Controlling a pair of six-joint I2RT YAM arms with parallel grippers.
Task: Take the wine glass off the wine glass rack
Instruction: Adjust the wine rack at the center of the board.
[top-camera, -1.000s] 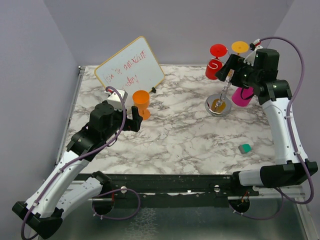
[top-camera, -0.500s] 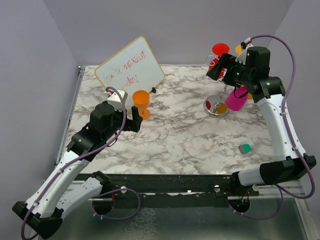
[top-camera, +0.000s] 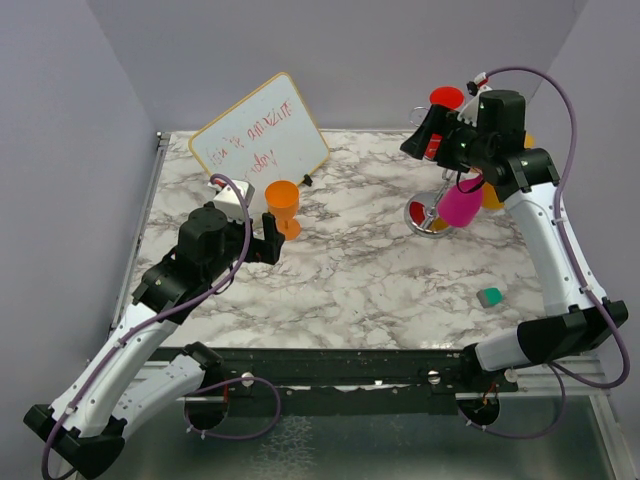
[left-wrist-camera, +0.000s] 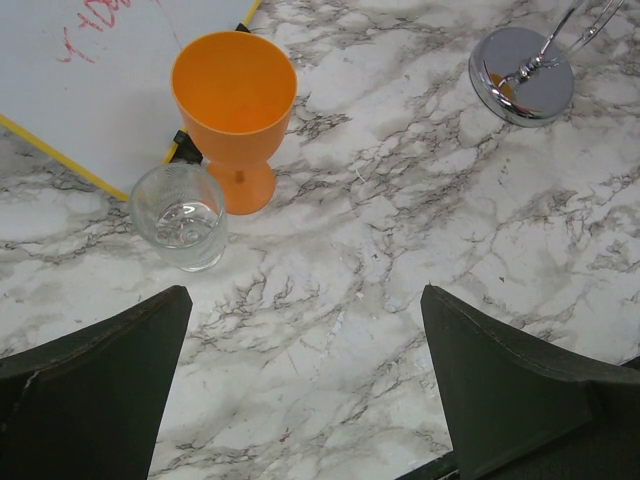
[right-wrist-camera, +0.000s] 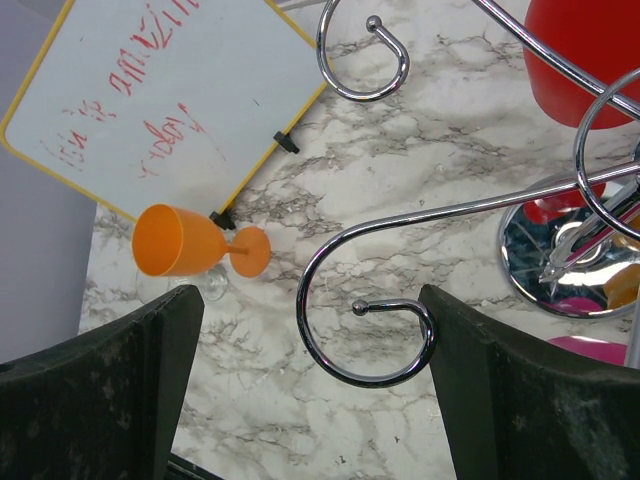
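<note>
- On the wine glass rack (top-camera: 424, 214), glasses hang bowl-down from the curled scroll arms. A pink wine glass (top-camera: 461, 205) hangs just beside the post, over the round base, and a red wine glass (top-camera: 446, 97) is at the far side of the top.
- At the rack's top, the right gripper (right-wrist-camera: 308, 300) stands spread wide with one scroll arm lying between its fingers. No stem sits there, and it holds nothing.
- By my reading, the reach to the rack is made. Grasping, sliding a glass off its arm and setting it down all remain. Which glass it aims for I cannot tell.
- Well apart from the rack, on the left arm's side, an orange wine glass (top-camera: 283, 203) stands upright on the table (top-camera: 350, 260). It is just beside a clear tumbler (left-wrist-camera: 182, 213) and the whiteboard (top-camera: 258, 140), so that one is already off.
- Near that orange glass, the left gripper (left-wrist-camera: 305, 292) hovers wide open and empty.
- Nearer the arms than the rack lies a teal block (top-camera: 489, 296).
</note>
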